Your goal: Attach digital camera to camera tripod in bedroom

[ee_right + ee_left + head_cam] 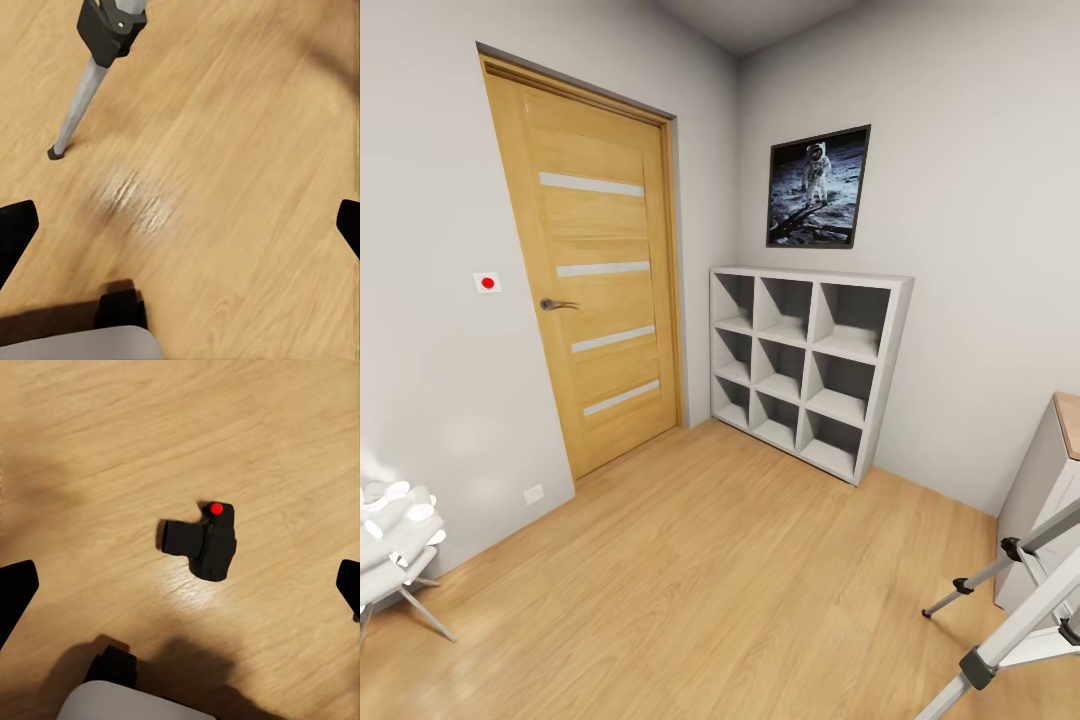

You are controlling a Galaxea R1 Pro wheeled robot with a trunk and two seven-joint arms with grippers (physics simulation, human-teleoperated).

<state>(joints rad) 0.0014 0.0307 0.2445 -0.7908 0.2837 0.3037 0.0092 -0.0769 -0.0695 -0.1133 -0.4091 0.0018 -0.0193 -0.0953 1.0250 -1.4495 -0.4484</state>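
- Digital camera [204,542] lies on the light wood floor [112,442], alone and away from any wall, straight under the left gripper [184,585]. Its red mark faces up and its lens barrel points sideways.
- Left gripper: the fingertips stand wide apart at the frame edges, holding nothing. Right gripper [180,225]: equally wide and empty, hovering over bare boards near a tripod foot.
- Judged step: picking the camera up. Lower the left arm straight down, centred on the boxy body rather than the lens barrel, and close across its narrow sides so it does not twist.
- Camera tripod [1010,620] is cut off at the head view's lower right corner, beside the desk [1050,480]. Only silver legs and black joints show, so where its head plate faces cannot be told.
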